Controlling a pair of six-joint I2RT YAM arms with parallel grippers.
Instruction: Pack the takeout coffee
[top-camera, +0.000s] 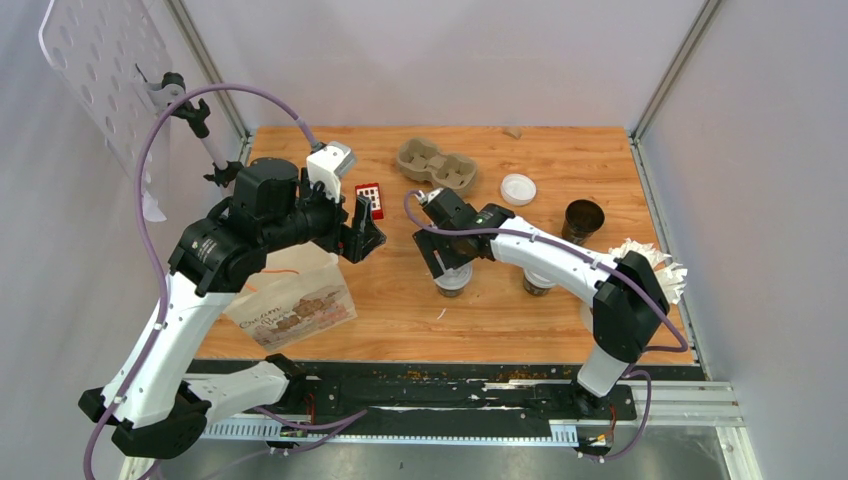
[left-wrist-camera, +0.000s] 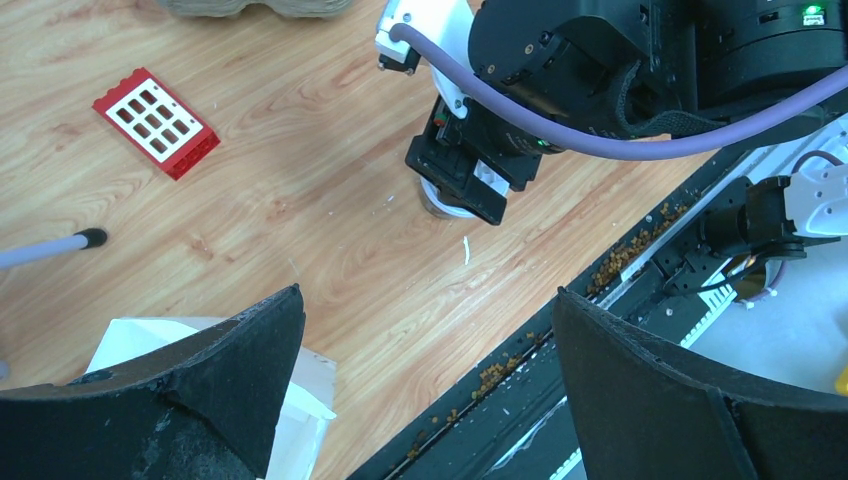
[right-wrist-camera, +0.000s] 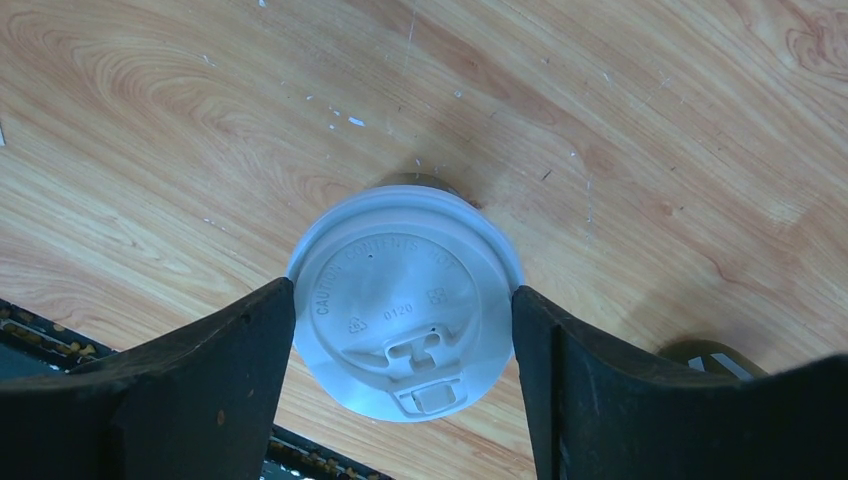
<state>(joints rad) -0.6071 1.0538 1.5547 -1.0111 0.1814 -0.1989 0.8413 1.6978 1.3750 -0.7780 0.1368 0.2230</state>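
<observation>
- My right claw (right-wrist-camera: 405, 335) stands straight over the takeout coffee (top-camera: 451, 283), one finger (right-wrist-camera: 190, 395) on each side of its white lid (right-wrist-camera: 400, 290). Both inner edges sit right at the rim, but I cannot tell whether they press it yet or only brush it.
- The cup stands upright on the table (top-camera: 560, 150), near the front edge and about mid-width. Its dark side is almost wholly hidden under the lid in my wrist view.
- To do this step well, I judge I should take hold lower, on the cup wall. A grip on the lid alone could pop it off — and the cup would stay behind.
- I should squeeze gently, since a paper wall probably buckles, and lift straight up without tilt.
- A second cup (top-camera: 538, 284) stands just to the right, partly under my forearm, so I must not swing that way.
- Farther back lie the pulp tray (top-camera: 436, 165), a loose lid (top-camera: 518, 188) and an open dark cup (top-camera: 583, 218).
- My left claw (left-wrist-camera: 428, 300) hangs wide open and empty above the paper bag (top-camera: 292, 300) at the front left, well apart from my right claw.
- Tray or bag first — I cannot say from here. Either way the path is short and clear of the red block (top-camera: 370, 198).
</observation>
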